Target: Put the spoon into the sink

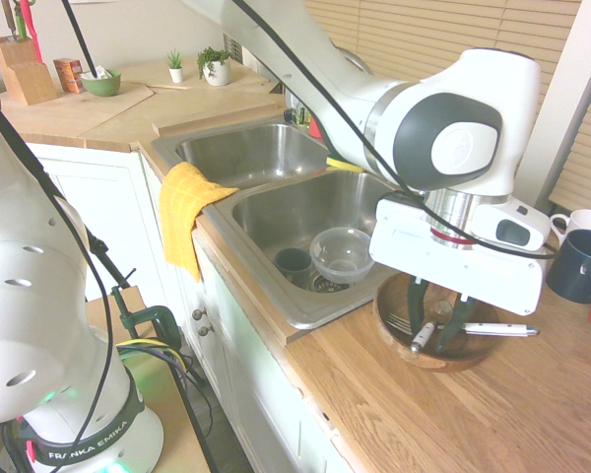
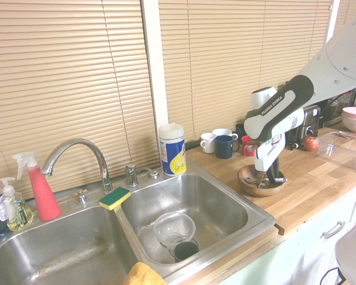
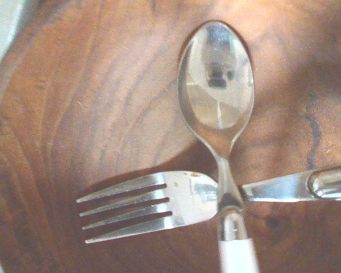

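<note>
gripper [image 1: 439,325] down in wooden bowl [image 1: 399,347], fingers straddling spoon [image 3: 219,114], grip state unclear. spoon neck crosses over fork [image 3: 159,206]. sink [image 1: 266,222] beside bowl.

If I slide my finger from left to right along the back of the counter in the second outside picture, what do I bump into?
Pink spray bottle → faucet → yellow-green sponge → round canister → white mug → dark blue mug → red mug → red apple
</note>
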Available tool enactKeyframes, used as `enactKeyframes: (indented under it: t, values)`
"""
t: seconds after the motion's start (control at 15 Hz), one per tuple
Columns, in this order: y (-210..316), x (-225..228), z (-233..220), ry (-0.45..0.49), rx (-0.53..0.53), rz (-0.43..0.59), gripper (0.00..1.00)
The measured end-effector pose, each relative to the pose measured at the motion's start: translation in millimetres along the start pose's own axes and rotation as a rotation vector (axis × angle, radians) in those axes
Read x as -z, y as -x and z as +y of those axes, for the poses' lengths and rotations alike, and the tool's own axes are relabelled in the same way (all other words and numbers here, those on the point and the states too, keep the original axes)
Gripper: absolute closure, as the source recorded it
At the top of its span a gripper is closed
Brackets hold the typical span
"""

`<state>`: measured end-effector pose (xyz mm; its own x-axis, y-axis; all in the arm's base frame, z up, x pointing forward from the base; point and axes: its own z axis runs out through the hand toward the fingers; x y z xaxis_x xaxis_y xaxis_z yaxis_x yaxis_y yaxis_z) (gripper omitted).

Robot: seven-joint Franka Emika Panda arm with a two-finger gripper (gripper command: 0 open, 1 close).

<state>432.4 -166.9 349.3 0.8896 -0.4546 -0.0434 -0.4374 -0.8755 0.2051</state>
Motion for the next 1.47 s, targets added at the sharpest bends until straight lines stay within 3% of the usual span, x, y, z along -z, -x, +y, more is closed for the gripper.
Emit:
enactKeyframes:
  t: [0.73,1.2,1.47]
  values:
    - [-3.4,-3.2,4.1,-0.014,-0.008,-0.01,1.0]
    - [14.0,45.7,25.2,-0.114,0.039,0.015,1.0]
    - [37.5,51.4,-25.7,-0.076,0.087,0.043,1.0]
